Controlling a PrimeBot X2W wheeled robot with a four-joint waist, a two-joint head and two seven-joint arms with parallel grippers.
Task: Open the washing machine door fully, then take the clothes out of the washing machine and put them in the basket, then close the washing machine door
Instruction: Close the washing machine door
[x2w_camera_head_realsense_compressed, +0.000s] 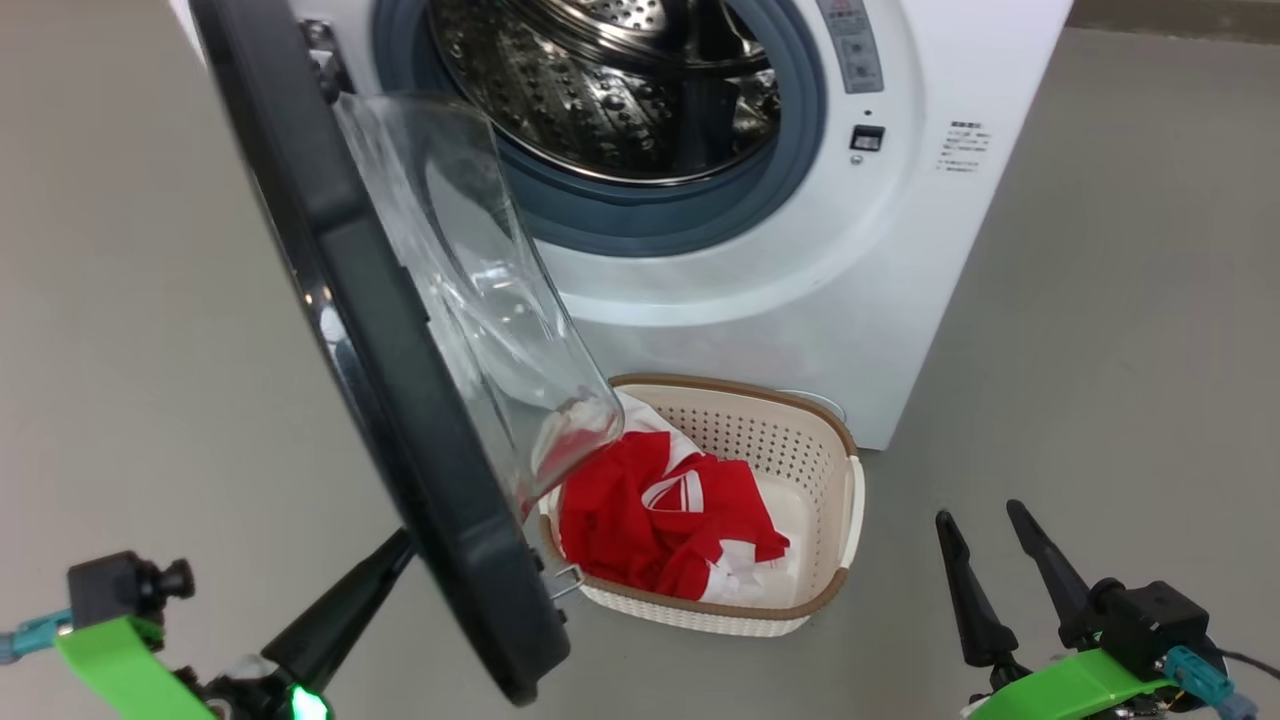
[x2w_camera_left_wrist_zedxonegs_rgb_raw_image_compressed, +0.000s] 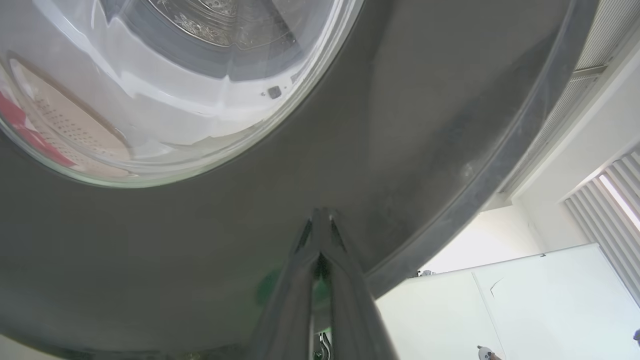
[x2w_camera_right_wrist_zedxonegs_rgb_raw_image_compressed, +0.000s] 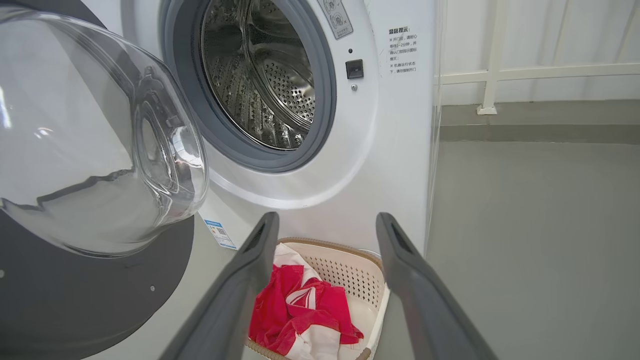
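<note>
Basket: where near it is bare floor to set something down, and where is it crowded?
Bare floor lies right of the basket, up to the right pincer, and also left of the door. Crowded: the door stands close beside the basket's left end, and clothes lie inside it.

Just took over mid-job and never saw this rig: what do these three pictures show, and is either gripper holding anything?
It is a wheeled robot with two arms, each ending in a two-finger gripper. The head view looks down from its head; each wrist view looks along one arm's fingers. Ahead stands the washing machine, its drum apparently empty, the washing machine door swung open. On the floor sits the basket with the red clothes inside. The left gripper is shut, tips against the door's black outer face, holding nothing. The right gripper is open and empty.
</note>
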